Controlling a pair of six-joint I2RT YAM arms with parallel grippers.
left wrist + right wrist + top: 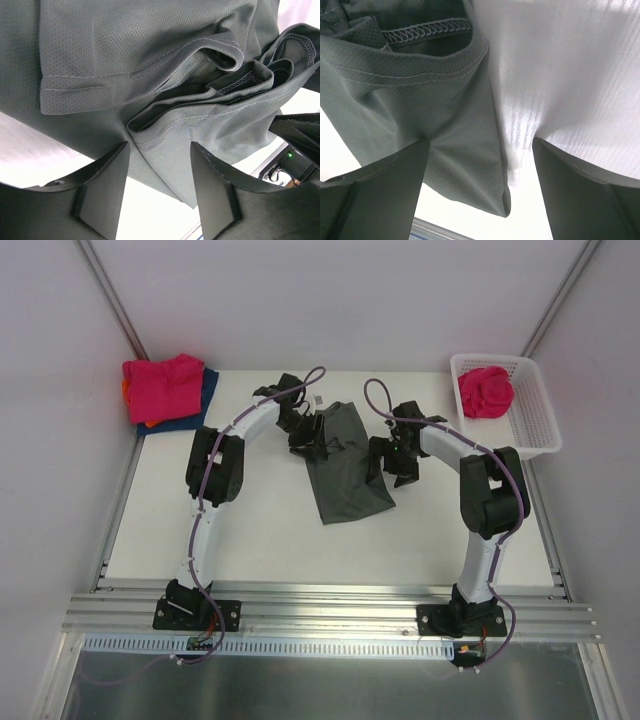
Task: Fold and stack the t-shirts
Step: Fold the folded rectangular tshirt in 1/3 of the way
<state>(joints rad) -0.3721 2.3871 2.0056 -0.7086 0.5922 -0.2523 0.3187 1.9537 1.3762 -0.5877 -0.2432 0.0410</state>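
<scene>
– Left gripper (pixel 159 145), how is it sitting?
– Jaws are standing roughly half apart; a folded, stitched edge of the dark grey t-shirt (pixel 345 465) is lying in the gap between its fingers (pixel 107 190); no pinch is showing; cloth is running on behind both tips.
– Right gripper (pixel 480 145)?
– Jaws are gaping wide; a hemmed corner of the same shirt is hanging just inside its left finger (pixel 380 190); bare white table (pixel 250 530) is filling the remaining gap; nothing is being held.
– Where is the grey one lying overall?
– It is lying crumpled and partly folded on the table between the two tools; its far end is reaching under the left gripper; its right edge is sitting just beside the right gripper; its near end is spreading back toward the arm bases.
– Other shirts?
– A pink t-shirt (pixel 162 385) is topping a folded stack well to the left of the left gripper and slightly beyond it; a blue t-shirt (pixel 195 420) and an orange t-shirt (pixel 149 423) are peeking out beneath it; a second pink t-shirt (pixel 486 392) is sitting bunched in the white basket (pixel 535 435), well to the right of the right gripper and beyond it.
</scene>
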